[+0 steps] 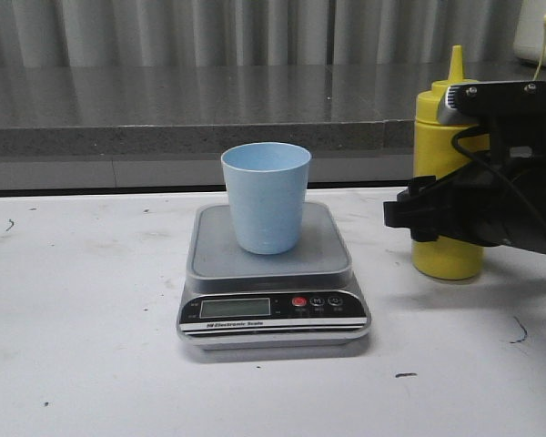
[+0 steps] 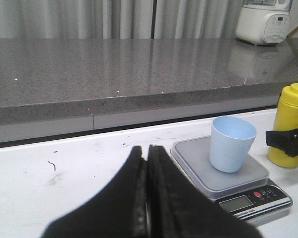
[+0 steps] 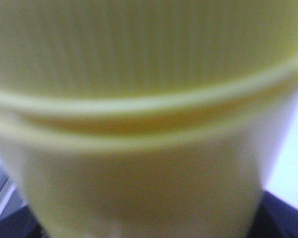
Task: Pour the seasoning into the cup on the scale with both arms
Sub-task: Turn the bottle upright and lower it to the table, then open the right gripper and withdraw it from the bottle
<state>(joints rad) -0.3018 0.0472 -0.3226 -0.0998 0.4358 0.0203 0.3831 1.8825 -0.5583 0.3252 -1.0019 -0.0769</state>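
Observation:
The light blue cup (image 1: 266,196) stands upright on the platform of the silver scale (image 1: 211,257), at the middle of the white table. To its right the yellow seasoning bottle (image 1: 439,137) stands upright on the table. My right gripper (image 1: 406,215) reaches in from the right, one finger on each side of the bottle's body. In the right wrist view the seasoning bottle (image 3: 149,74) fills the picture, and dark fingers (image 3: 283,220) press against its sides. My left gripper (image 2: 147,148) is shut and empty, left of the scale (image 2: 188,158) and cup (image 2: 231,144).
A grey stone counter ledge (image 1: 164,137) runs along the back of the table, with curtains behind it. A white appliance (image 2: 263,22) sits on that counter at the far right. The white table (image 1: 82,346) has a few small dark marks.

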